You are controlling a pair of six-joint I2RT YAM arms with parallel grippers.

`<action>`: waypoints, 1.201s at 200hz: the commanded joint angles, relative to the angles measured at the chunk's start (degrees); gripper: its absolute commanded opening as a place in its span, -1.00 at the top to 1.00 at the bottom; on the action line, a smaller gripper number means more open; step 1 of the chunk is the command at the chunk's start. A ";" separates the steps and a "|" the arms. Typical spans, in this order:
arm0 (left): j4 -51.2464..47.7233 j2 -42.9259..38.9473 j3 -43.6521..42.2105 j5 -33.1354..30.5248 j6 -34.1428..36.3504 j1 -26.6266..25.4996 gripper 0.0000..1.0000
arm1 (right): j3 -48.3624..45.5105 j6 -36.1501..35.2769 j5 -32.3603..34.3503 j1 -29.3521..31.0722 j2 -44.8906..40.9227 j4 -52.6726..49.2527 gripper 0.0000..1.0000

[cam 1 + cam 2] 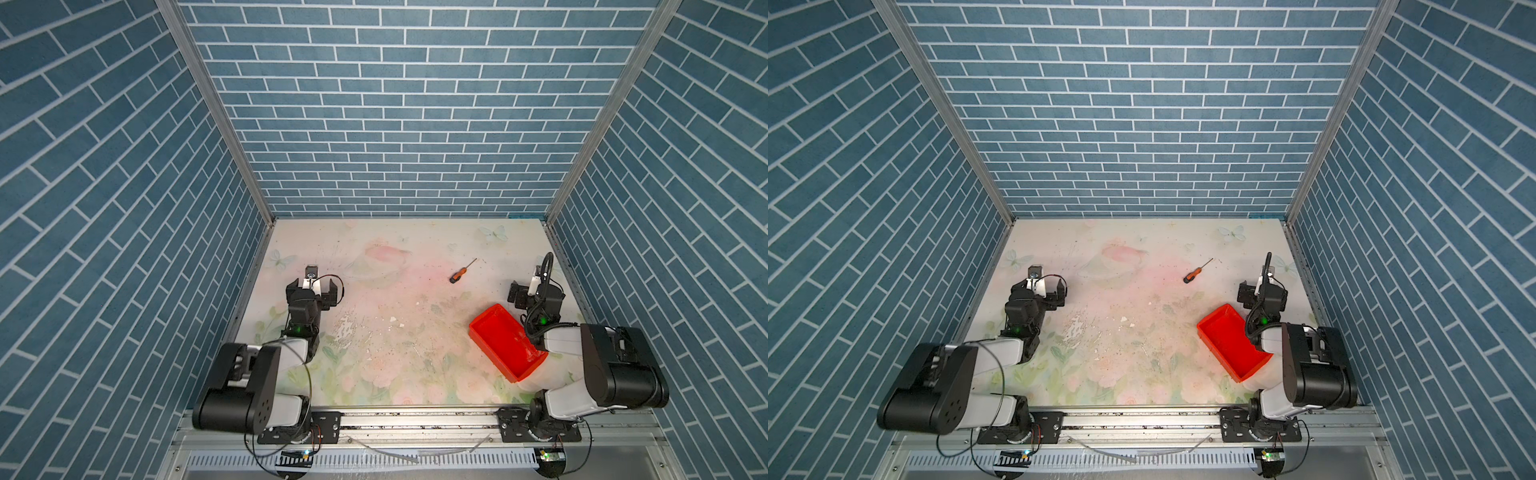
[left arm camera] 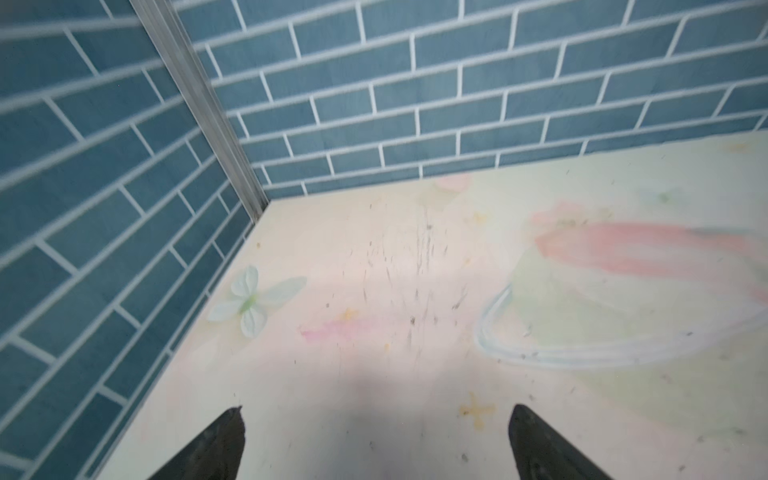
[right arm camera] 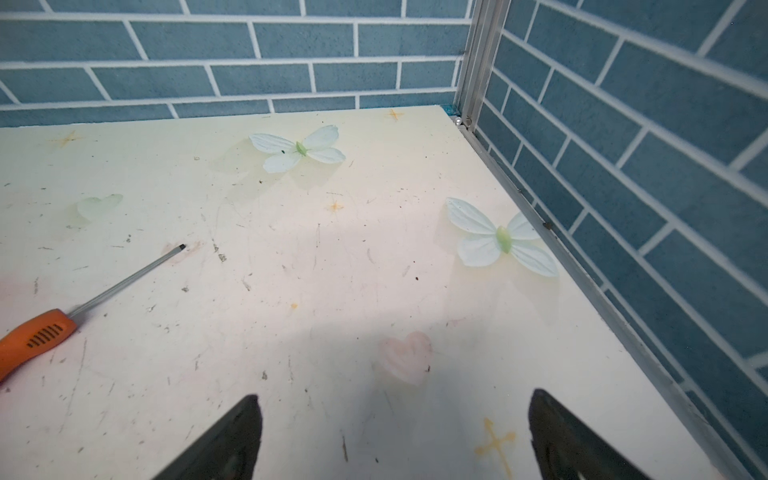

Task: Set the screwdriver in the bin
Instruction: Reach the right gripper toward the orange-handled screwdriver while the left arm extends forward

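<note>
- The screwdriver (image 3: 39, 334) runs off the edge of the right wrist view. Its orange handle is cut short and the butt end is out of shot.
- In both top views it's tiny, and the tip is too small to read.
- In both top views, part of the right-hand wall of the bin (image 1: 496, 338) is covered by the right arm (image 1: 559, 338) and its cable (image 1: 527, 322).
- The left wrist view is soft all over, smearing the brick wall (image 2: 457, 83) and the print on the worktop (image 2: 374, 332).
- Only two dark fingertips of the left gripper (image 2: 376, 411) show, and the edge cuts off the rest.
- It's the same for the right gripper (image 3: 395, 395) in its own wrist view.
</note>
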 commanded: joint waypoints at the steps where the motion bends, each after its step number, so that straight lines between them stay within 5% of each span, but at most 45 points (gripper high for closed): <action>1: -9.24 -8.06 1.86 1.77 2.80 -1.63 -0.99 | 3.30 0.84 0.58 0.05 -5.10 -6.67 -0.98; 75: -29.51 -17.06 11.60 2.69 10.30 -17.67 -0.99 | 9.44 7.59 -3.84 1.39 -19.71 -23.80 -0.96; 136: -32.22 -9.25 17.72 -0.57 12.43 -37.51 -0.99 | 14.57 15.84 -3.06 8.36 -24.64 -36.30 -0.98; 175: -30.95 -4.63 19.94 3.77 11.76 -43.54 -0.99 | 18.35 18.57 1.93 15.64 -20.45 -39.73 -0.98; 240: -28.30 -2.10 19.87 13.87 9.45 -45.85 -0.99 | 32.01 27.87 7.54 22.30 0.76 -44.85 -0.98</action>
